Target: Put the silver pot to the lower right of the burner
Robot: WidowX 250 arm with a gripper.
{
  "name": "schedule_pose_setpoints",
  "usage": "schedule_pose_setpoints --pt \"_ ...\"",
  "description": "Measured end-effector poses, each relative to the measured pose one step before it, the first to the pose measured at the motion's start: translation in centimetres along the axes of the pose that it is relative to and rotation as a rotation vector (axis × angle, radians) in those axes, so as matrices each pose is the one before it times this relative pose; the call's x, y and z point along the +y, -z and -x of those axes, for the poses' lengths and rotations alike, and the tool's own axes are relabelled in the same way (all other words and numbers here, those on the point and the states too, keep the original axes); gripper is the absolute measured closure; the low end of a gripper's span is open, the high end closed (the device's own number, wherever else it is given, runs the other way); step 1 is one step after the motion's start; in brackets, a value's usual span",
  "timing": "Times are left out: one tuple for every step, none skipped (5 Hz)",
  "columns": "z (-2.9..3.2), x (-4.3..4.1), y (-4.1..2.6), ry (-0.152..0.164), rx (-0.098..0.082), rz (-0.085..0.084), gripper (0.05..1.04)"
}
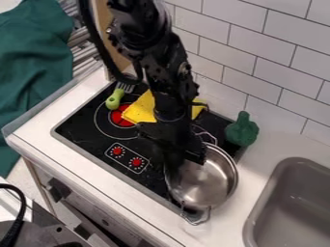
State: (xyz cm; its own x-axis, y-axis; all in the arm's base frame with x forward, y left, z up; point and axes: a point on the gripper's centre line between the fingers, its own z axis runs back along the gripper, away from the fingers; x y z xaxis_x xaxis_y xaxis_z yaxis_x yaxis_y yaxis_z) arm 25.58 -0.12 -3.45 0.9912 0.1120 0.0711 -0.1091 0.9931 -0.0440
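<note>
The gripper (184,157) hangs over the right-hand part of the black stove top (87,137), at the upper-left rim of the silver pot (209,181). How far open it is cannot be told, nor whether it has hold of the rim. The black arm (155,62) comes in from the top edge of the view.

The pot lies to the lower right of the red burner (117,117), well apart from it, across the right edge of the stove top and partly over the white counter (258,166). Its inside faces the camera. One wire handle (197,219) projects at its lower end. Whether its base rests on the surface cannot be determined.

Behind the arm, a yellow cloth (142,110) partly covers the burner. A fork with a light green handle (114,99) lies at the burner's upper left. Two red knobs (128,157) are set in a marked panel between burner and front edge. A dark green object (241,129) sits near the pot's upper right, at the stove's edge.

Further right, a grey sink (293,207) is set into the counter. White tiles (258,53) line the wall behind. Dark green fabric (32,62) lies at the upper left.
</note>
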Motion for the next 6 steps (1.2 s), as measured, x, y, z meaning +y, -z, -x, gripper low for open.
schedule_pose_setpoints --pt "0.186 0.283 0.075 -0.0142 0.0071 0.004 0.593" --pt "-0.102 0.471 -1.025 -0.0169 -0.0222 -0.0099 0.272" --pt "-0.691 0.1 -2.304 0.0063 -0.051 -0.0081 0.07" --pt "-0.944 0.271 -1.881 0.0318 -0.0678 0.0052 0.075" --pt "0.023 0.297 -0.048 0.0206 0.0022 0.0082 0.078" --pt "0.043 0.306 0.169 0.0027 0.0033 0.0059 0.079"
